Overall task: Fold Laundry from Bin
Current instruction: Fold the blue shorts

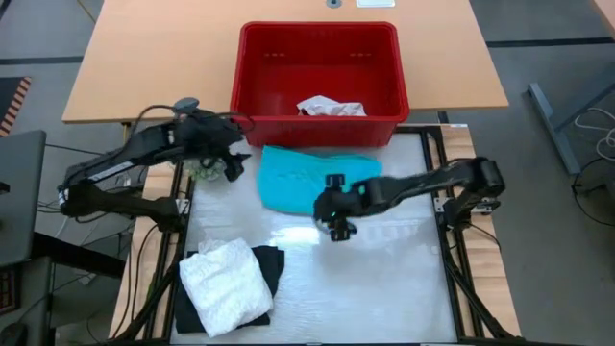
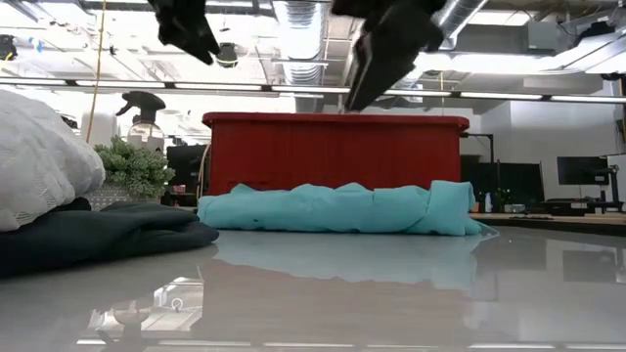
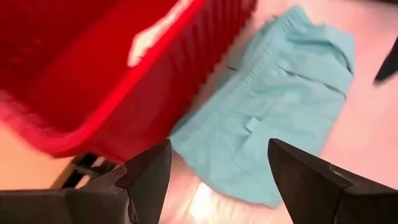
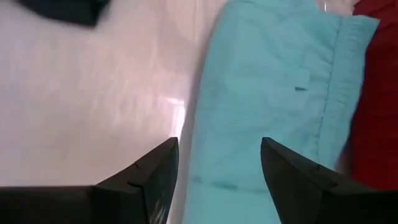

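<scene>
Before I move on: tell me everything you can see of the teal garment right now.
The teal garment is soft, matte cloth with stitched seams, folded into a rough oblong with a rumpled edge. It lies flat on the glossy table, just in front of the red bin, whose wall it lies against or close to. Nothing holds it: the left end effector is open beside its end, the right end effector open over its near edge.

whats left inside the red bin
One crumpled white garment lies on the bin's floor, near the wall facing the teal garment. The rest of the floor looks bare. Whether anything lies under the white piece cannot be seen.
</scene>
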